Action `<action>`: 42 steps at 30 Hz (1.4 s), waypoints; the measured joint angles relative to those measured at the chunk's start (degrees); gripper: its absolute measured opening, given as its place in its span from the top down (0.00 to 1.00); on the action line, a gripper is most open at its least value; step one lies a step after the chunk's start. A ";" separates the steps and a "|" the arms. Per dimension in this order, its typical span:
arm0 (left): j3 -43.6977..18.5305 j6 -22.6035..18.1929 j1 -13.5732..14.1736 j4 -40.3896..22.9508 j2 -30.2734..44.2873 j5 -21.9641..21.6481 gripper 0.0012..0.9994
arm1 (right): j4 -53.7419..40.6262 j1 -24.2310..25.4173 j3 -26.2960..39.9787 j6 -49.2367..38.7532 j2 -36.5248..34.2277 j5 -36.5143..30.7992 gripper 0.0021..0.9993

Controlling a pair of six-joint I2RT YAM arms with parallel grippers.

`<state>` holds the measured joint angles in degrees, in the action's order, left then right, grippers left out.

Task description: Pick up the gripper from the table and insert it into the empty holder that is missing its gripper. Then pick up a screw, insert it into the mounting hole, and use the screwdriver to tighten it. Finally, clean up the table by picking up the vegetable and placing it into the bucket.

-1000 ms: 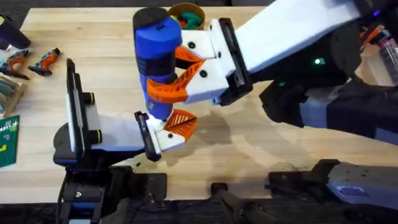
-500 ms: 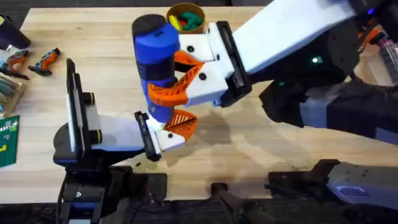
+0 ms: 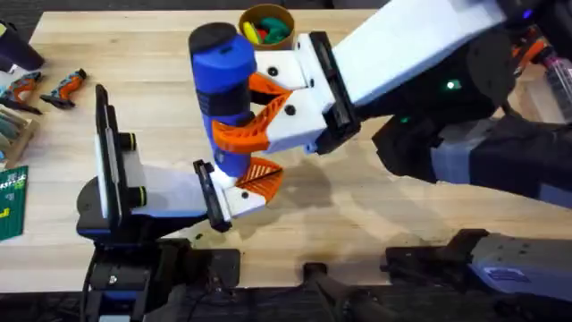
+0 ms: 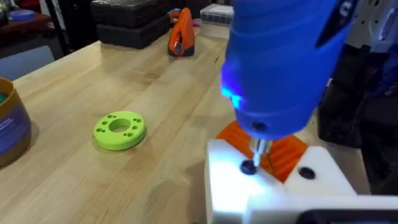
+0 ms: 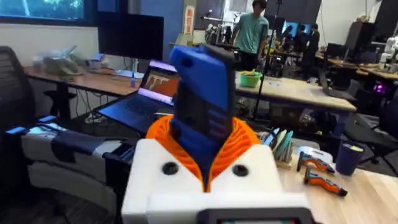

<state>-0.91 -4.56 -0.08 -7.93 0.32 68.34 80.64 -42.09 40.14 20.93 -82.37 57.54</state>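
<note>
Right end effector (image 3: 246, 112) clamped on upright screwdriver (image 3: 222, 85), silver tip on screw (image 4: 248, 167) in white holder (image 4: 261, 190) near table's (image 3: 357, 215) front edge, left end effector's opening cannot be told, bucket (image 3: 266, 24) at far edge, green ring (image 4: 119, 129) apart.

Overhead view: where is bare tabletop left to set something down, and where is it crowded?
Bare wood lies between the tools at the table's left edge and the screwdriver, and right of the holder toward the front edge. It is crowded mid-table, where the right gripper holds the screwdriver over the holder, with the bucket behind.
</note>
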 joint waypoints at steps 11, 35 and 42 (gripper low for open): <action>0.00 0.00 -0.02 -0.02 0.00 0.00 0.99 | -0.94 0.00 0.00 -0.86 0.00 0.00 0.98; 0.00 0.00 0.03 -0.03 0.00 0.04 0.99 | -2.25 -0.04 0.00 -1.71 0.02 0.00 0.98; 0.00 -0.11 0.15 -0.02 0.00 0.07 0.99 | -1.75 0.03 0.00 -1.72 0.00 0.31 0.98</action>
<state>-0.91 -4.67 0.08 -7.94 0.32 68.40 78.89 -42.05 40.14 19.21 -82.37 57.85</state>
